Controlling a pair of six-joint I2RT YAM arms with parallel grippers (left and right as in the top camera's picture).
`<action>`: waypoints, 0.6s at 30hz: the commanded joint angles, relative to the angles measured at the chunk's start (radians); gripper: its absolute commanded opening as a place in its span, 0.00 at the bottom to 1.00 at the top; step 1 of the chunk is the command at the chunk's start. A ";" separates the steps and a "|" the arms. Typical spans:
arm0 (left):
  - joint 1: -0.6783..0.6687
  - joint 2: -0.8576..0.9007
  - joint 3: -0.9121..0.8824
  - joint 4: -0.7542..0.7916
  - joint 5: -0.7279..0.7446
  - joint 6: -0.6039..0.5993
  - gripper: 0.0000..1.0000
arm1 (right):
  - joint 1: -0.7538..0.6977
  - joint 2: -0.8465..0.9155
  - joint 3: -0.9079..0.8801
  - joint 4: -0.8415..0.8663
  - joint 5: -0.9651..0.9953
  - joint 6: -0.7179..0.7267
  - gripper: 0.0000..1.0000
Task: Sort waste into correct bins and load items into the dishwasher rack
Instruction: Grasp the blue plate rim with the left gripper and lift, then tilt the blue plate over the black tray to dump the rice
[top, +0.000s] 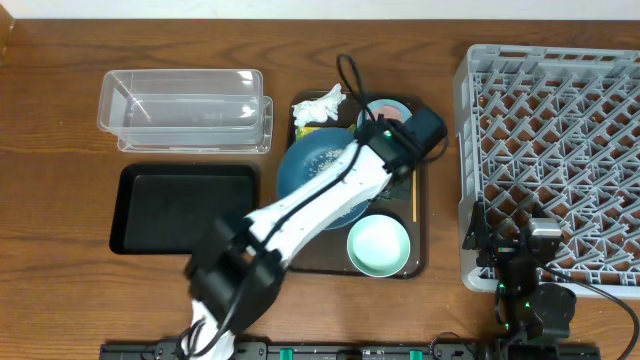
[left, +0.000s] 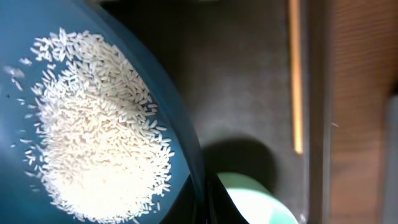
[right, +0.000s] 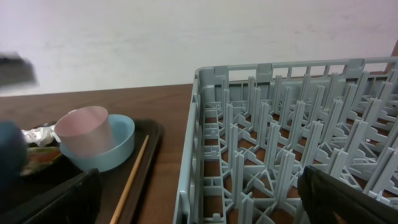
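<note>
Pinching the rim of the dark blue bowl (left: 183, 155), the left jaws sit closed; stiff, probably slick, its loose rice (left: 93, 137) would spill if tilted; the right jaws gape open.

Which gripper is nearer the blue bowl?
Left. The left gripper is shut on the blue bowl's right rim; the right gripper hangs open far to its right, by the rack's near corner.

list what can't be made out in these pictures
Snack wrapper: overhead, print too small to read; right wrist view, blurred near the left edge.
Light blue bowl and pink cup: overhead, partly under the left arm.
Dark blue bowl: left wrist view, cut off by the edges.
</note>
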 joint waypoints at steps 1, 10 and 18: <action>-0.001 -0.077 0.002 -0.026 -0.032 -0.004 0.06 | 0.005 -0.005 -0.002 -0.004 0.007 -0.009 0.99; 0.065 -0.229 0.002 -0.125 0.006 -0.003 0.06 | 0.005 -0.005 -0.002 -0.004 0.007 -0.009 0.99; 0.229 -0.324 0.002 -0.222 0.075 0.019 0.06 | 0.005 -0.005 -0.002 -0.004 0.007 -0.009 0.99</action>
